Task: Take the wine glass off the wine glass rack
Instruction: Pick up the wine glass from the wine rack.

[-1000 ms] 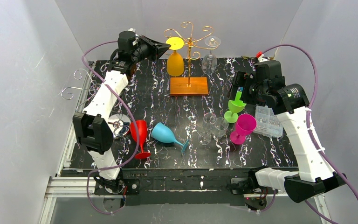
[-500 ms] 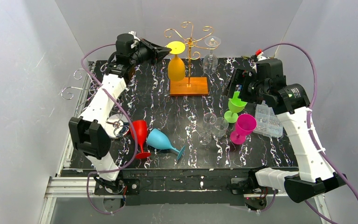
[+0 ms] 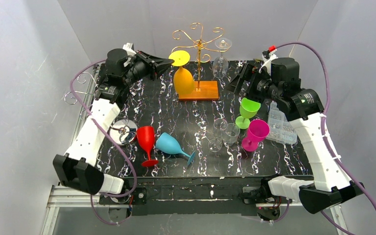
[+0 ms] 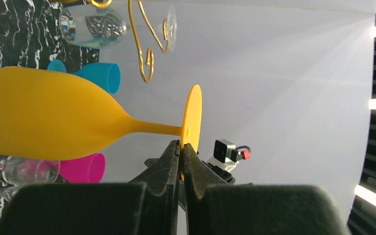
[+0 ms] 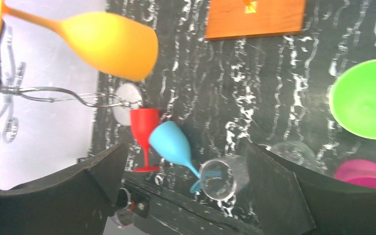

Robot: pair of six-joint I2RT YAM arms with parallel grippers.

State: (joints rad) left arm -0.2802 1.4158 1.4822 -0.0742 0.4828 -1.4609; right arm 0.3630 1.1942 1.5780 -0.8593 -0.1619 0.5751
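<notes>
Black marbled worktop; upper left, left gripper clamps the yellow wine glass by its foot beside the gold rack; upper right, right gripper stands spread.

rack back-centre on table | wine glass at its left | hanging glass right

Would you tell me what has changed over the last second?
The left gripper, shut on the foot of the yellow glass, pulled it toward the table's front, away from the rack. The right gripper, open, rose away from the green glass. The clear glass stayed hanging.
</notes>
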